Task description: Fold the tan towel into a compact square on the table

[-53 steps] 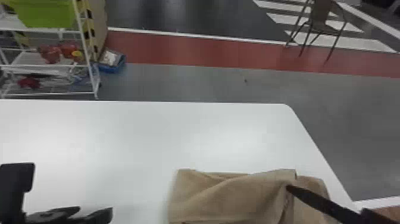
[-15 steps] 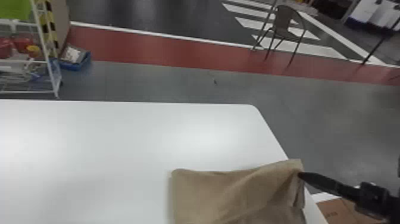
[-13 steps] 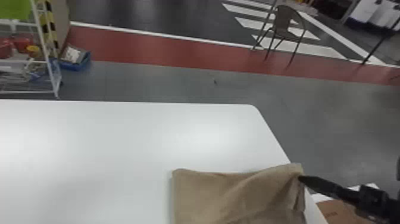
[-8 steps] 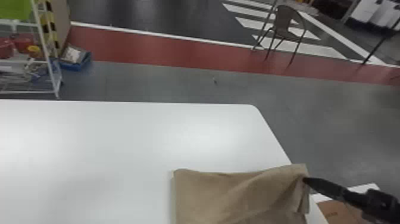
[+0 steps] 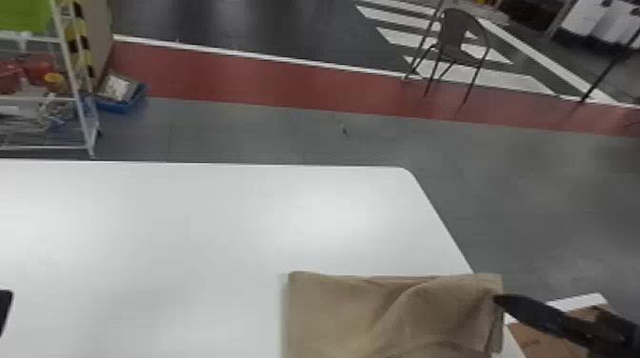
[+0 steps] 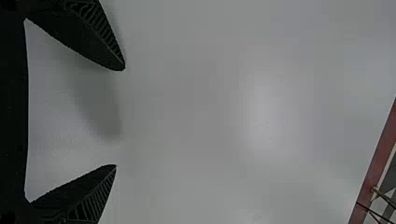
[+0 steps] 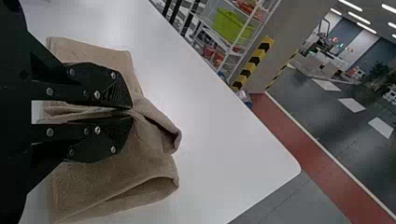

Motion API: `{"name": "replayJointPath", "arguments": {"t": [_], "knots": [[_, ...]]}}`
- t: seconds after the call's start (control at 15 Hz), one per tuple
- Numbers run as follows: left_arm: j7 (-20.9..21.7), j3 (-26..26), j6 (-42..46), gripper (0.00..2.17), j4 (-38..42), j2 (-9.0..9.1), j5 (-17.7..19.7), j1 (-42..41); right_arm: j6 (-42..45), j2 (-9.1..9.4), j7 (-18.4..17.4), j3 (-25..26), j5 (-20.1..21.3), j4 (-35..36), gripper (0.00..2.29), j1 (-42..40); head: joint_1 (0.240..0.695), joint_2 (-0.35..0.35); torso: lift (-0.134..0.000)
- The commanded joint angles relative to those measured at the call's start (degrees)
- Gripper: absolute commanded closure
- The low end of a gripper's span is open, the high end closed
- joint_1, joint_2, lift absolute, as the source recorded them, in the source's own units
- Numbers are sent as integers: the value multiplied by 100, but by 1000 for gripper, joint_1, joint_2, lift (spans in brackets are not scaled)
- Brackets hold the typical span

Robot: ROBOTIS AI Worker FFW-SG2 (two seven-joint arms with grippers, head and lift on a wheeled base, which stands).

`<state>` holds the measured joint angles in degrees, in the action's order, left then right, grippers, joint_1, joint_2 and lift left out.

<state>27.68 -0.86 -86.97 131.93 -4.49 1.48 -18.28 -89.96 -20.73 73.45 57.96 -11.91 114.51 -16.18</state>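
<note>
The tan towel [image 5: 352,314] lies folded in layers near the right edge of the white table [image 5: 200,228], its right part rumpled and raised. At that right end is my right gripper [image 5: 497,300]. In the right wrist view, my right gripper [image 7: 131,112] is shut on a pinched fold of the towel [image 7: 154,172], with cloth bunched past the fingertips. A small dark part of my left gripper [image 5: 4,307] shows at the head view's left edge. My left gripper [image 6: 120,116] stands open over bare table in its wrist view, nothing between its fingers.
Beyond the table's far edge stand a white wire shelf [image 5: 76,95] and a blue bin [image 5: 124,97] on the floor. A chair [image 5: 452,43] is farther back. A cardboard box [image 5: 552,333] sits low beside the table's right edge, below the right arm.
The view has swung right since the oldest frame. The left gripper left the head view and is back at its left edge. The held towel end has shifted slightly right, its creases changing.
</note>
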Motion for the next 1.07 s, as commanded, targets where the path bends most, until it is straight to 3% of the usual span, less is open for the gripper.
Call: {"name": "replayJointPath", "arguments": {"t": [0.0,0.13,0.53,0.8,1.0], "knots": [[0,121,-124,36,34,1,-60,-9,-12,7,-94,-206,233,-183,6,-25,695,-350,-123],[0,139,-124,36,61,1,-77,-80,211,130,-340,-241,418,-183,2,-78,695,-350,-123],[27,68,-18,36,61,-26,-104,-159,2267,341,-850,357,444,-174,43,-227,695,-350,-123],[71,68,245,36,69,-8,2,-247,2267,394,-762,321,128,-324,70,-403,695,-350,-123],[97,130,1441,43,105,-17,248,-545,2355,517,-621,67,57,-464,174,-403,695,-350,-123]]}}
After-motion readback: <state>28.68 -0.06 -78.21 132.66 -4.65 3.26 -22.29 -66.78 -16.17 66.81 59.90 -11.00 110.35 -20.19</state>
